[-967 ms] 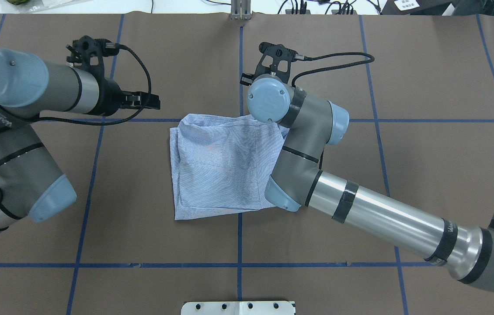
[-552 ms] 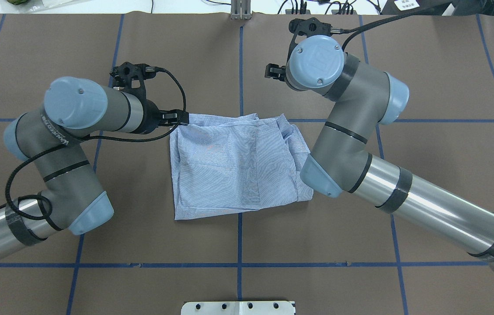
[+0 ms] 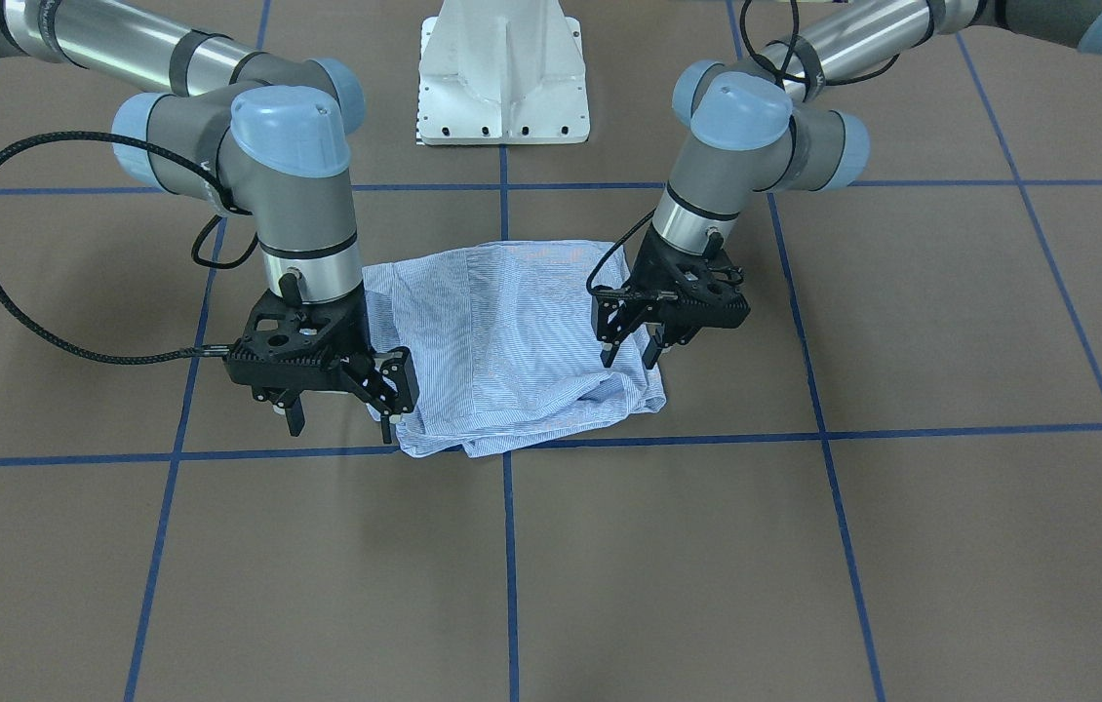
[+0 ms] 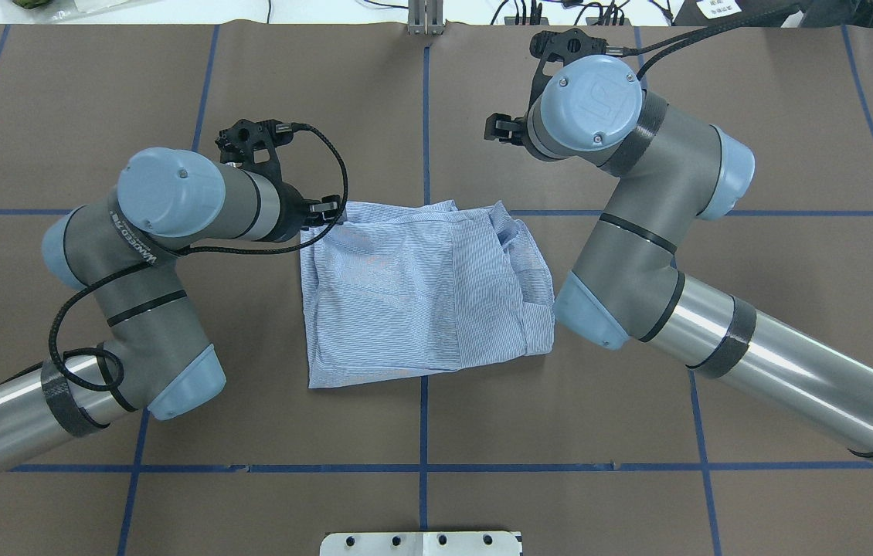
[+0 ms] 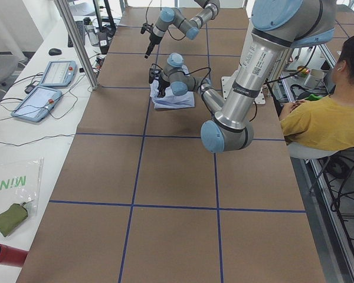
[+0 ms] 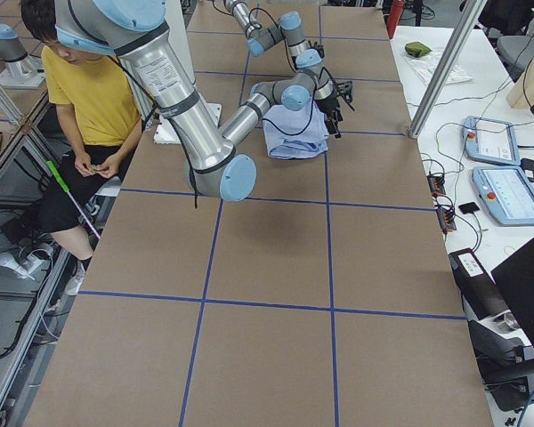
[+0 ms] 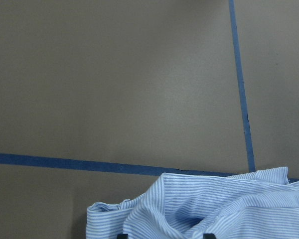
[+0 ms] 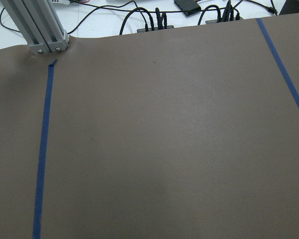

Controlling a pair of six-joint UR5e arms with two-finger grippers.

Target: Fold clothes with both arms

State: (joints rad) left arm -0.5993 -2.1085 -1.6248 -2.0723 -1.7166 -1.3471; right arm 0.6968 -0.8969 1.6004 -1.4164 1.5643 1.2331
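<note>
**Shirt and grippers.** One shirt (image 4: pixel 405 293), light blue with fine white stripes, lay folded into a rough rectangle on the brown table (image 4: pixel 251 510). It lay over a crossing of blue tape lines (image 4: pixel 422 432), and its edge on the robot's right was rumpled. Two arms were present, the left arm (image 4: pixel 143 255) and the right arm (image 4: pixel 637 232); the printing on them was too small to read. The left gripper (image 3: pixel 631 353) stood with fingers apart at the shirt's far left corner; contact could not be judged. The right gripper (image 3: pixel 344 417), fingers spread wide, hung clear of the shirt, beyond its far right corner.
</note>
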